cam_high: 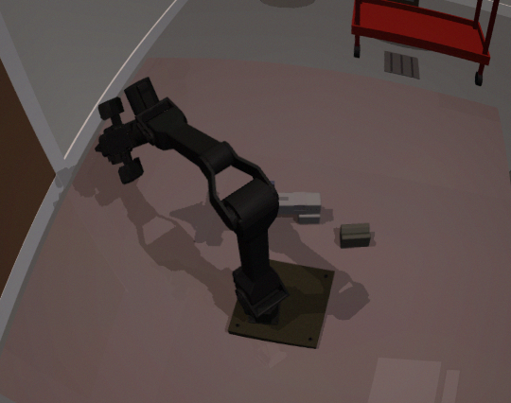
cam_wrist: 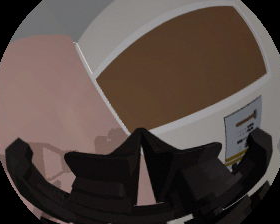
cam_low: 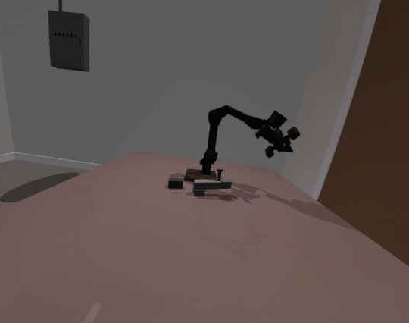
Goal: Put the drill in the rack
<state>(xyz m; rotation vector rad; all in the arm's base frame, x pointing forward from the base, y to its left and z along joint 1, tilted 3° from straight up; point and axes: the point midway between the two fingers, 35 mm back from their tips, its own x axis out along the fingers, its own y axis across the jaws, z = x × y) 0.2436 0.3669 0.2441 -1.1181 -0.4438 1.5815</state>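
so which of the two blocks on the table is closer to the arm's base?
The pale long block, partly hidden behind the arm. The small dark block sits apart, farther to the side.

Black arm (cam_high: 252,213), red cart (cam_high: 419,33), seemingly pale grey drill (cam_high: 299,201).
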